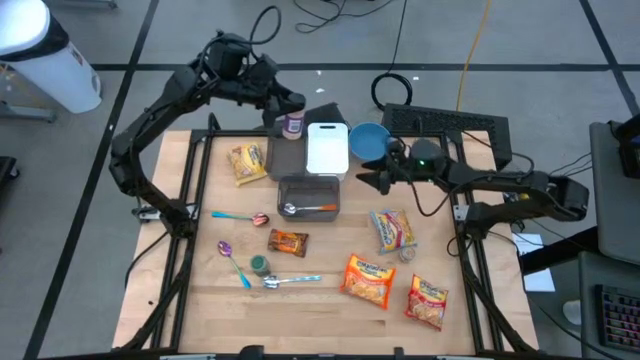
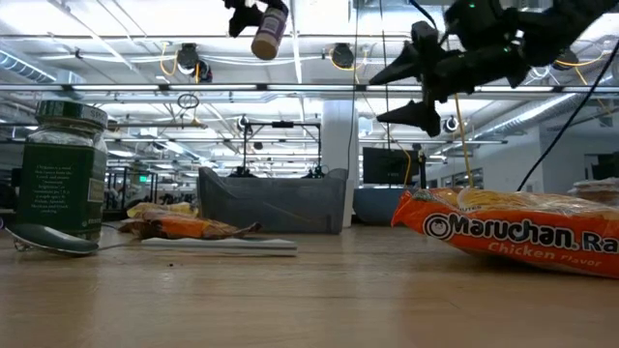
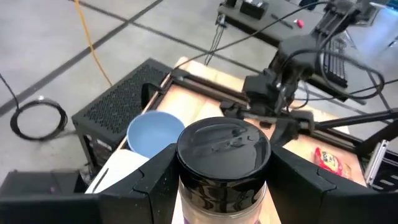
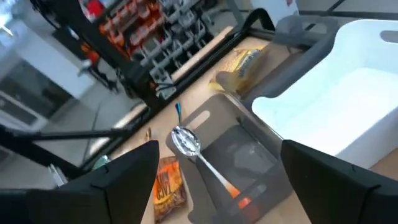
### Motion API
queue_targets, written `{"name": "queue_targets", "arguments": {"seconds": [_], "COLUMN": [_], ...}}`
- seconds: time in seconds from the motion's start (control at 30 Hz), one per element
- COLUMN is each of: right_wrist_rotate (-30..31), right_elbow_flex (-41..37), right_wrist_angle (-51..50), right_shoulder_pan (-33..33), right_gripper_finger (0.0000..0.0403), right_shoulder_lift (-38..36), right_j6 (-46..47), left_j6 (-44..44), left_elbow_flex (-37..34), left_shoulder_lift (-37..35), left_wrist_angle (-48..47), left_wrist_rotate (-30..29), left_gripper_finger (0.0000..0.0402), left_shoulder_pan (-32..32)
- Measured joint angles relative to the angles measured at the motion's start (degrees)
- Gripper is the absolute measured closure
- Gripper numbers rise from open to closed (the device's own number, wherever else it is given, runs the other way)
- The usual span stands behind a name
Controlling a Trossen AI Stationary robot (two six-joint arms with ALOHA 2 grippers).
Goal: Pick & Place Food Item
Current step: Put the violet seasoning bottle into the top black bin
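Note:
A jar with a black lid and a purple label hangs high over the table's far side, above a dark grey tray. My left gripper is shut on it; the low view shows the jar well above the table. My right gripper stands open in the air right of the grey bin, pointing toward the table's left, with nothing between its fingers. My left gripper pinches the jar's black lid between its two fingers, one finger on each side. The fingers slant down from the table's far left. The jar is lifted clear, roughly upright with its lid up.
The grey bin holds a spoon. A white container and a blue bowl stand at the far side. Ramen packets, snack packets, a green jar and spoons lie on the near half.

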Motion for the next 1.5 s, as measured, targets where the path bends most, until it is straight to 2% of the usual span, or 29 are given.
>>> {"name": "queue_targets", "arguments": {"seconds": [0.2, 0.37, 0.7, 0.83, 1.1, 1.3, 1.5], "right_wrist_rotate": [1.1, 1.0, 1.0, 1.0, 2.2, 7.7, 12.2], "right_elbow_flex": [-3.8, -4.0, -4.0, -4.0, -4.0, -4.0, -4.0], "right_wrist_angle": [3.3, 3.2, 3.2, 3.2, 3.2, 3.2, 3.7], "right_shoulder_pan": [0.0, 0.0, 0.0, 0.1, 0.1, 0.1, 0.1], "right_gripper_finger": [0.008, 0.008, 0.008, 0.008, 0.008, 0.008, 0.008], "right_shoulder_lift": [-3.8, -5.1, -5.1, -5.1, -5.1, -5.1, -5.1], "right_j6": [1.7, 1.9, 5.2, 6.5, 7.7, 7.0, 6.2], "left_j6": [-1.7, -6.4, -10.7, -13.6, -19.9, -19.3, -18.9], "left_elbow_flex": [-5.6, -12.9, -22.0, -27.9, -43.6, -51.2, -55.5], "left_shoulder_lift": [0.0, 0.0, -0.5, -2.3, -13.1, -23.5, -31.9], "left_wrist_angle": [5.7, 16.4, 29.8, 36.6, 49.1, 49.2, 46.0], "left_wrist_rotate": [4.3, 5.4, 7.4, 7.9, 6.9, 2.2, -0.5], "left_gripper_finger": [0.0193, 0.0193, 0.0193, 0.0193, 0.0193, 0.0193, 0.0193], "left_shoulder_pan": [-0.3, -1.5, -2.7, -2.6, -1.2, -0.8, -0.1]}}
